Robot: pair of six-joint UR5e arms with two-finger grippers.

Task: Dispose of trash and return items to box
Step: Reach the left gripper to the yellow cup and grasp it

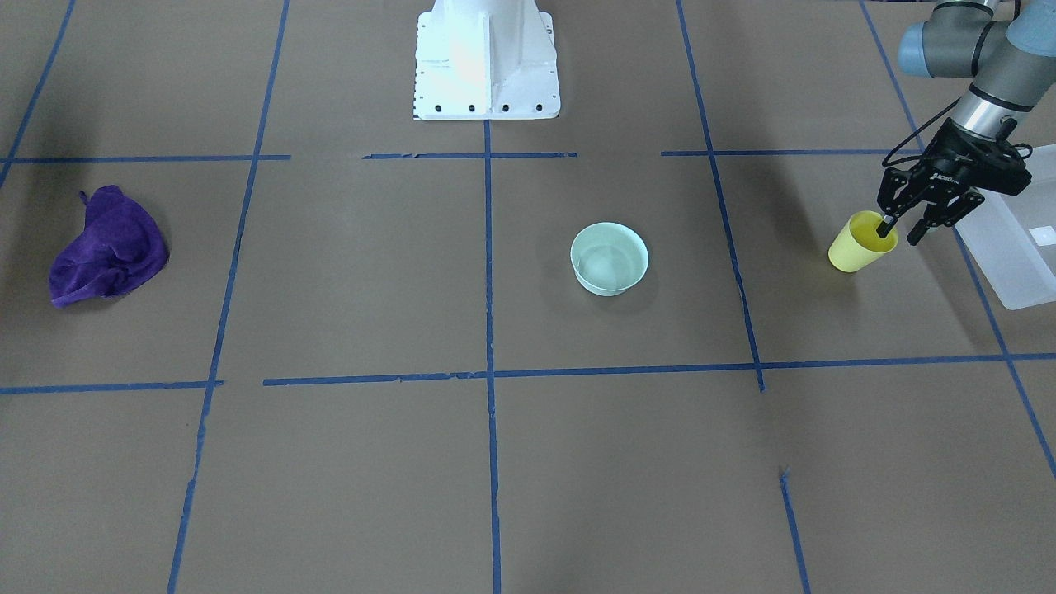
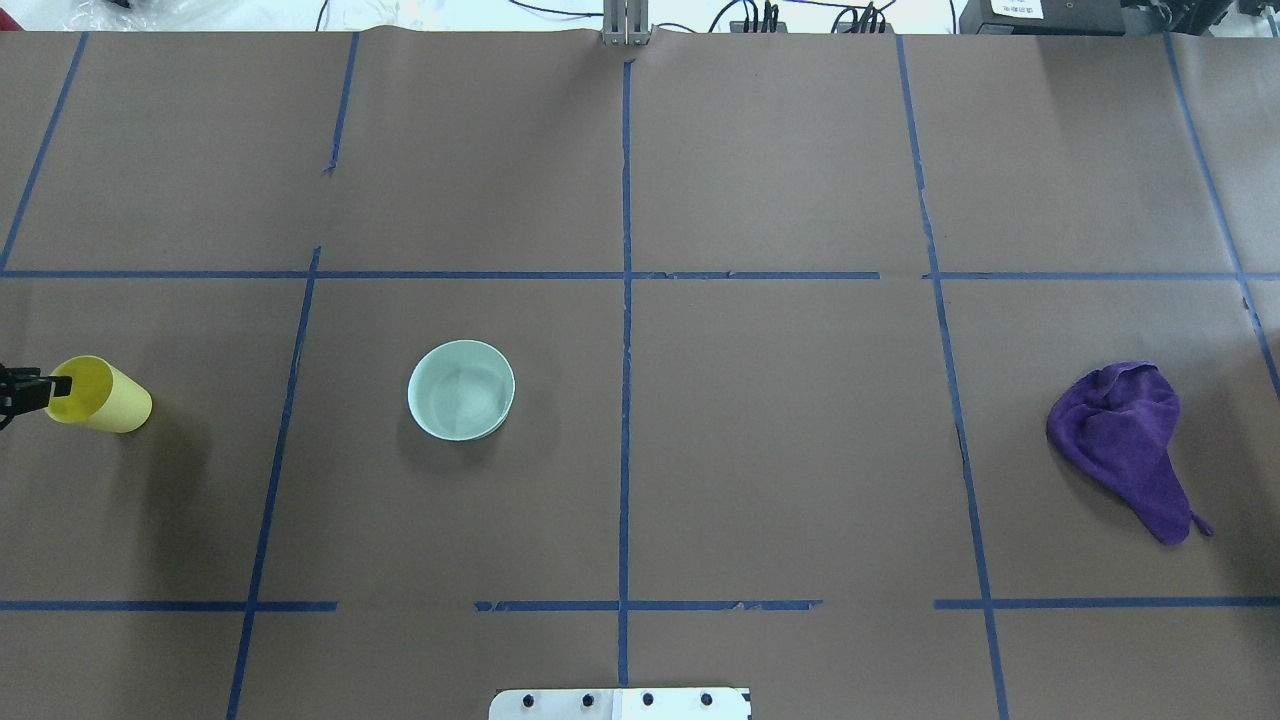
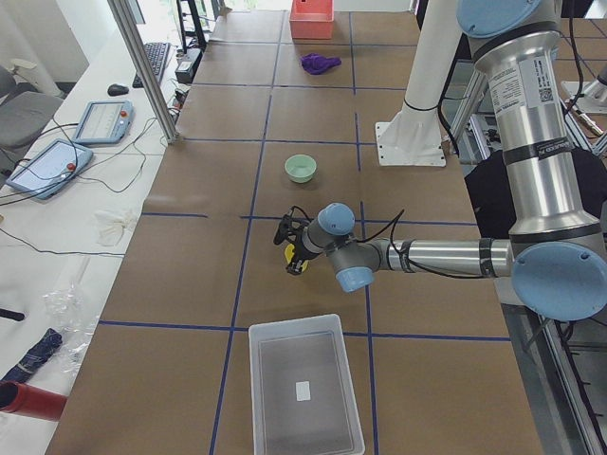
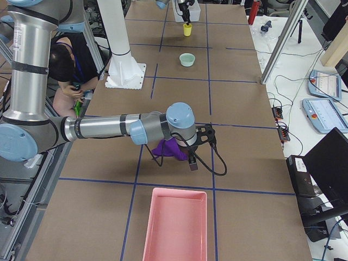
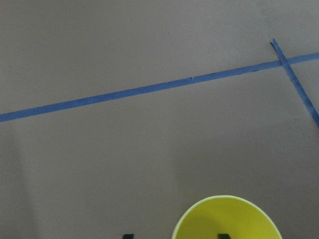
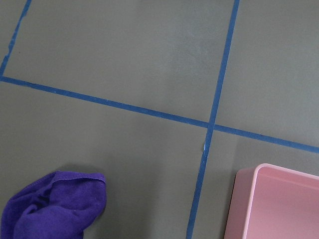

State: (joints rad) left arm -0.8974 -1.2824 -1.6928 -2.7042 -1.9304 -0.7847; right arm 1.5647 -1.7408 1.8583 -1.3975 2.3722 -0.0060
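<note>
The yellow cup (image 1: 856,246) stands on the brown table near the robot's left end; it also shows in the overhead view (image 2: 105,397). My left gripper (image 1: 901,233) is open and straddles the cup's rim, with one finger inside and one outside. In the left wrist view one fingertip (image 5: 223,235) sits inside the cup (image 5: 227,219). The mint-green bowl (image 1: 609,258) sits empty near the table's middle. The translucent box (image 1: 1016,252) lies just beyond the cup. My right gripper (image 4: 191,160) hovers by the purple cloth (image 4: 165,150); it is open.
The purple cloth (image 1: 107,247) lies crumpled toward the robot's right end. A pink bin (image 4: 175,228) stands past it and shows in the right wrist view (image 6: 274,204). The white robot base (image 1: 485,62) is at the table's near edge.
</note>
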